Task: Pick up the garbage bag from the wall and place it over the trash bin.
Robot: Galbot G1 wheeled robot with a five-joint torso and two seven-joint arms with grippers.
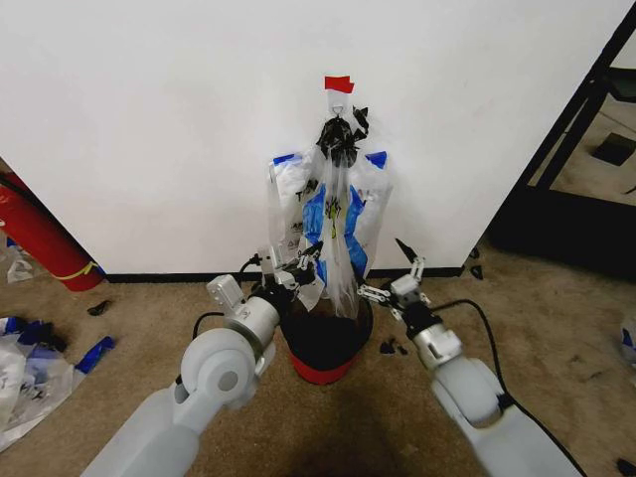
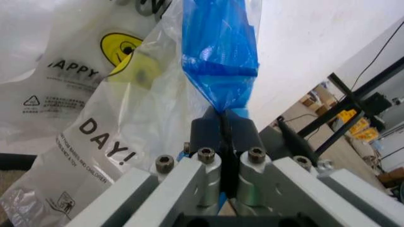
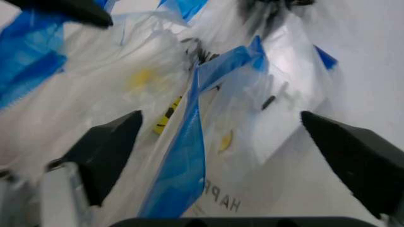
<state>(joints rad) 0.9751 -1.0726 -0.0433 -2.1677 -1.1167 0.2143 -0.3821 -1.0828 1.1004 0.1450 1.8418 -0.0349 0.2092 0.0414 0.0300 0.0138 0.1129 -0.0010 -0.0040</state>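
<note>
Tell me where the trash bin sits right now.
In the head view the trash bin stands on the carpet against the wall, centred between the two claws, directly under the hanging garbage bag.

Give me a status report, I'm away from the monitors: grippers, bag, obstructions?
Left gripper shut on garbage bag's blue trim. Right gripper open beside bag. Bag hanging on wall above trash bin. Nothing blocking.

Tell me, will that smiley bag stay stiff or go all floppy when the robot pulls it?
Probably floppy: the garbage bag hangs in loose folds. It looks thin and see-through, so likely very light. The left gripper pinches its blue trim, which bunches easily and might slip.
</note>
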